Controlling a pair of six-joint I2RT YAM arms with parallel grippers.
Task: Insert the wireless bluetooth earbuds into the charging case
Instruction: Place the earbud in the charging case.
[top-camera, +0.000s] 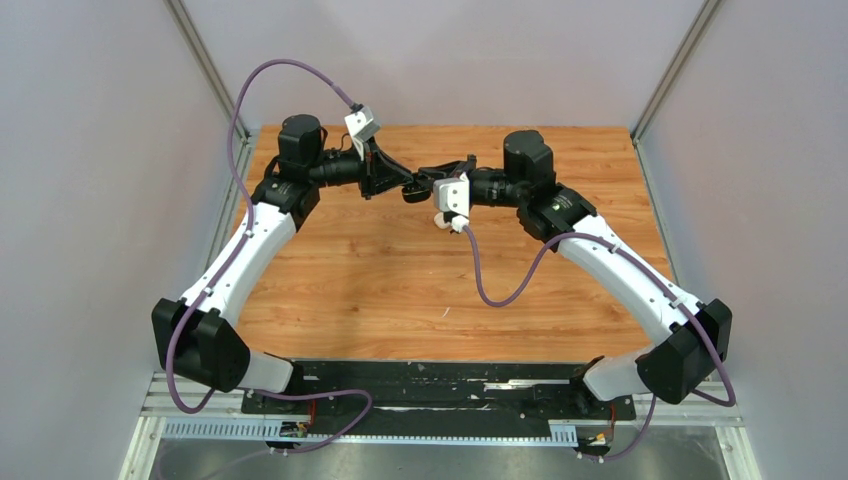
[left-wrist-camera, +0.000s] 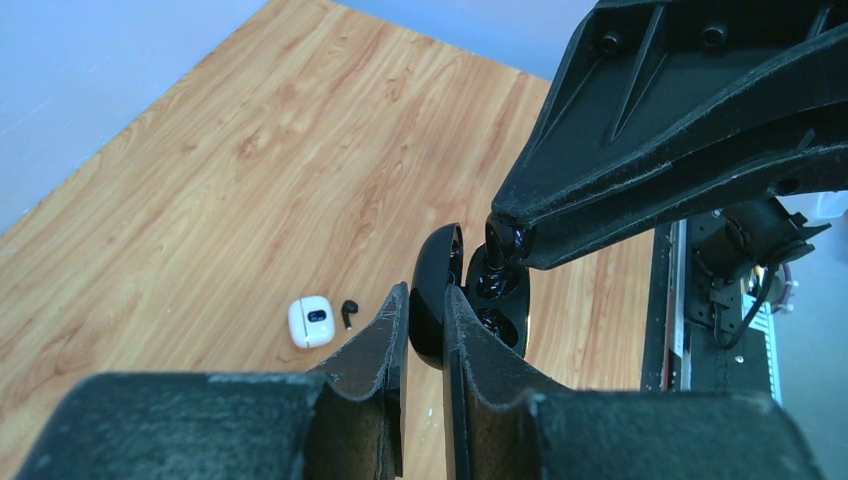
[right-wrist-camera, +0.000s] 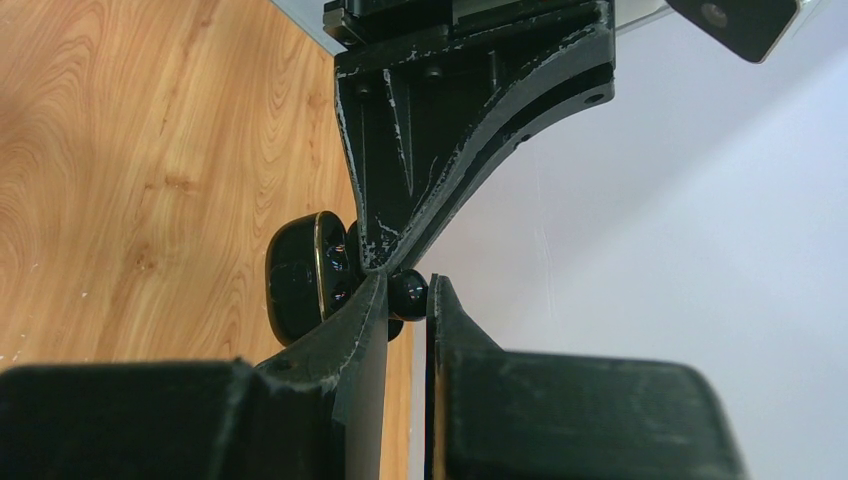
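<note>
Two pincers are meeting in the air above the far middle of the table (top-camera: 400, 290).
The left pincer (left-wrist-camera: 425, 295) is clamping one half of an open black charging case (left-wrist-camera: 432, 262). The right pincer (right-wrist-camera: 407, 283) is pinching a black earbud (right-wrist-camera: 408, 293), holding it right at the case's open hollow. On the wood below, a white case (left-wrist-camera: 310, 322) and a second black earbud (left-wrist-camera: 349, 313) are lying just beside each other.

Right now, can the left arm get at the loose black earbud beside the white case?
Probably not: the left pincer is shut on the black charging case. The loose earbud by the white case lies unobstructed, though.
</note>
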